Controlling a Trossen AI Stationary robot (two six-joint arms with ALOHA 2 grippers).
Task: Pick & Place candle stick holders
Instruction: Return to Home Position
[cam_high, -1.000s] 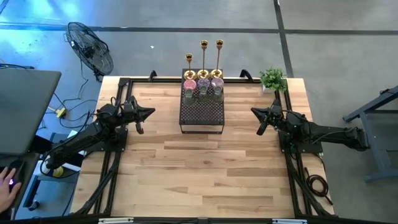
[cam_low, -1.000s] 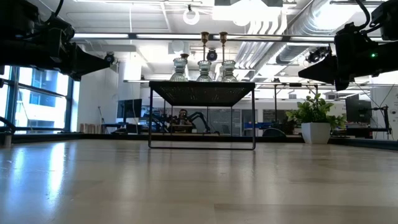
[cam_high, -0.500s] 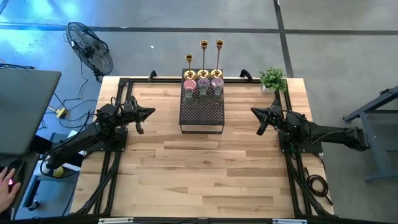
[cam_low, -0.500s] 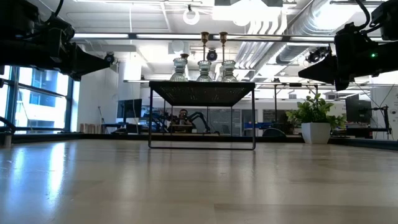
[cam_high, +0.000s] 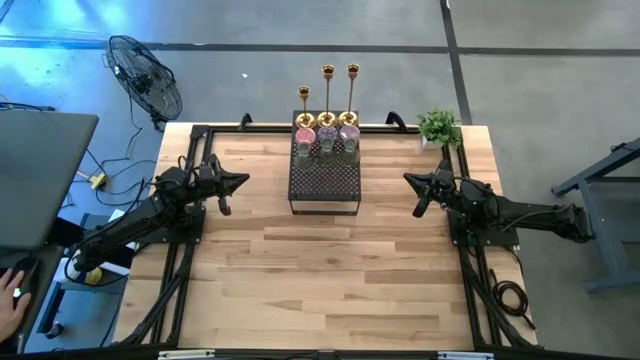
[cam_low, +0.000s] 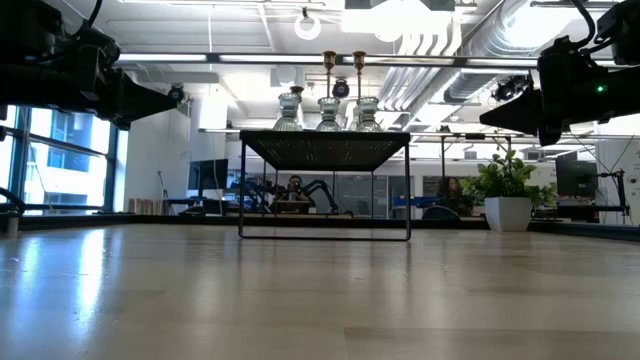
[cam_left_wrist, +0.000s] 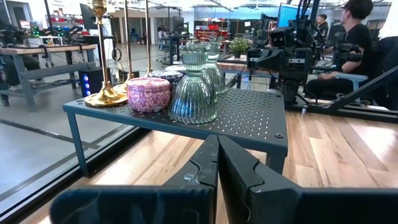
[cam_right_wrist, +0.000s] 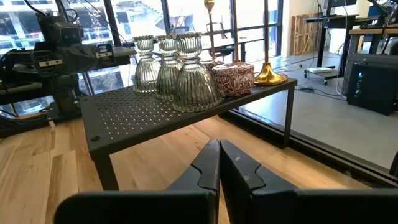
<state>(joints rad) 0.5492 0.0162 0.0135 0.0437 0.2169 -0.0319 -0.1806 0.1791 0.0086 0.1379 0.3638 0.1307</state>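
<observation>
The gold candlesticks (cam_high: 327, 118) and the glass cups (cam_high: 325, 145) all sit on the black mesh stand (cam_high: 324, 182), upper middle of the top picture. The left hand (cam_high: 238, 181) hangs over the bench (cam_high: 330, 280) left of the stand, the right hand (cam_high: 409, 180) right of it, equally near, both pointing in at it. Both hands are pressed together and hold nothing. I think nothing is left to move.

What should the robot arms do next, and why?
Probably just park: the glass cups and gold candlesticks all stand on the black mesh stand, and the left gripper and right gripper hang shut and empty at its sides.
</observation>
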